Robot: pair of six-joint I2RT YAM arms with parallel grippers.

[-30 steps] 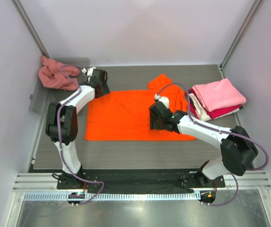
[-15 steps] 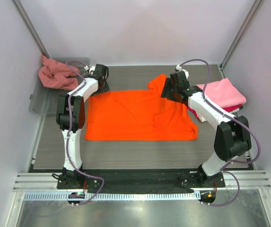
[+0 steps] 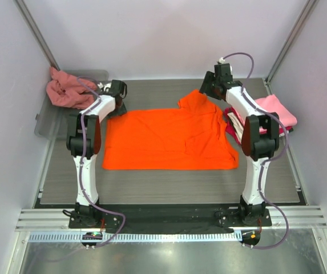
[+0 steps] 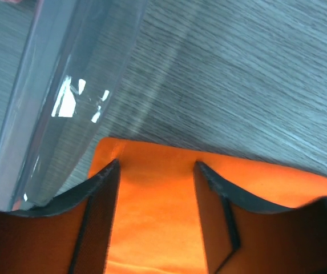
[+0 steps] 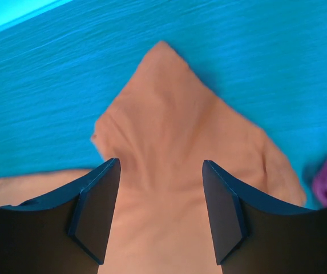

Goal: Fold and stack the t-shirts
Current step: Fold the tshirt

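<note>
The bright orange t-shirt (image 3: 169, 138) lies folded lengthwise on the table. My left gripper (image 3: 119, 107) is at its back left corner, open, with the orange cloth (image 4: 154, 217) lying flat between the fingers (image 4: 97, 211). Open too, my right gripper (image 3: 205, 91) hangs over the back right sleeve (image 5: 169, 120), its fingers (image 5: 97, 208) either side of the cloth. At the right a folded light pink t-shirt (image 3: 274, 108) tops a stack with a crimson one (image 3: 232, 118) under it. The salmon-pink t-shirt (image 3: 66, 91) lies crumpled in the tray.
The clear grey plastic tray (image 3: 46, 123) stands at the back left, its rim (image 4: 66, 103) close beside my left gripper. A pale folded layer (image 3: 241, 132) shows in the right stack. White walls close in the table on three sides.
My right arm has swung from the shirt's middle to the back right sleeve. The left gripper stayed at the back left corner, its jaws a little narrower.
</note>
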